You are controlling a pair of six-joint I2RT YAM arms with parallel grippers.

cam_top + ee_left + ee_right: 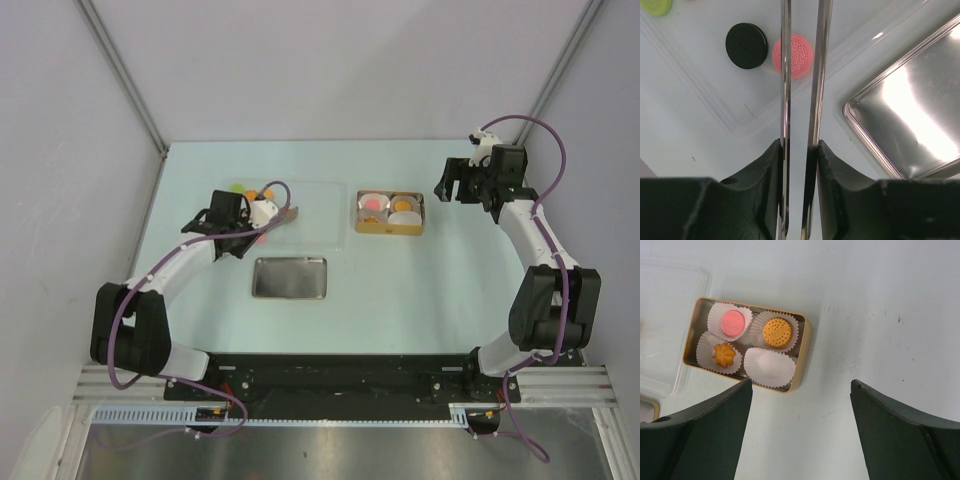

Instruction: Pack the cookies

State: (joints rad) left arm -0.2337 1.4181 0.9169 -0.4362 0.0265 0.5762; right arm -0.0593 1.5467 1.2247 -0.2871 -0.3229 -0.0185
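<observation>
No legible text, labels, brands, numbers or signs in any view. Pink cookie [793, 55] in the left wrist view carries an embossed pattern of rings and small marks, but no letters can be made out. Gold tin [803, 353], paper cups and steel lid [912, 117] show bare, unmarked surfaces.

Robot lab: bare walled booth [330, 70] (alu frame [120, 75]).

Glossy metal lid [920, 120]; gold tin [802, 352]; fluted white paper cups [769, 367]; clear plastic tray [315, 215].
</observation>
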